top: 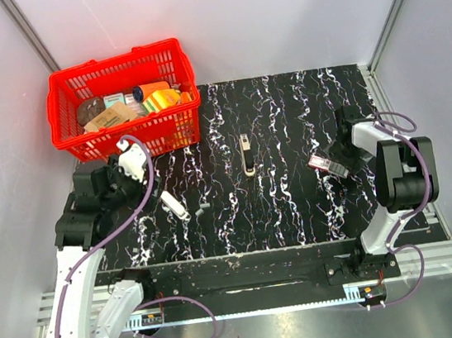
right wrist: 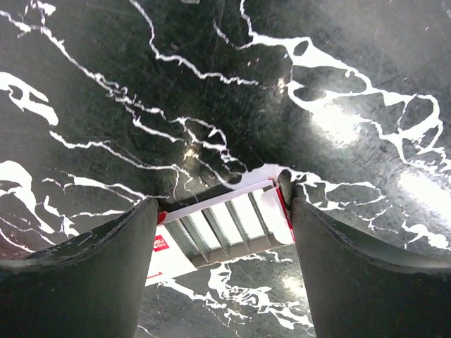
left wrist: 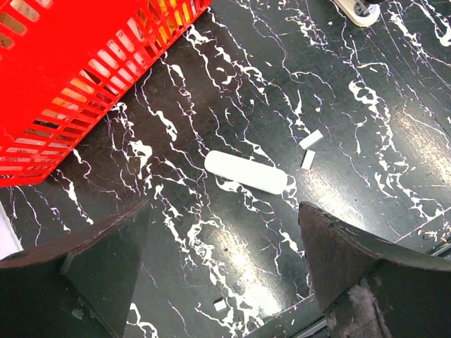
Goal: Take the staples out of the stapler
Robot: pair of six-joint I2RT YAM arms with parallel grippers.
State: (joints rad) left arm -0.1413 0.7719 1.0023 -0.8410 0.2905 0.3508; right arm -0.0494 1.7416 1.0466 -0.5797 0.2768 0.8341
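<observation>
- Jaws: left gripper wide, stick just ahead; right gripper straddles box, grip I cannot tell.
- Stapler lies apart from both.

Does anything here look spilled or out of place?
Yes: a few small pale bits lie scattered loose on the black table near the white stick, like something spilled. Too small to tell what they are.

Black-and-white arm links, purple cables, dark claw fingers.
</observation>
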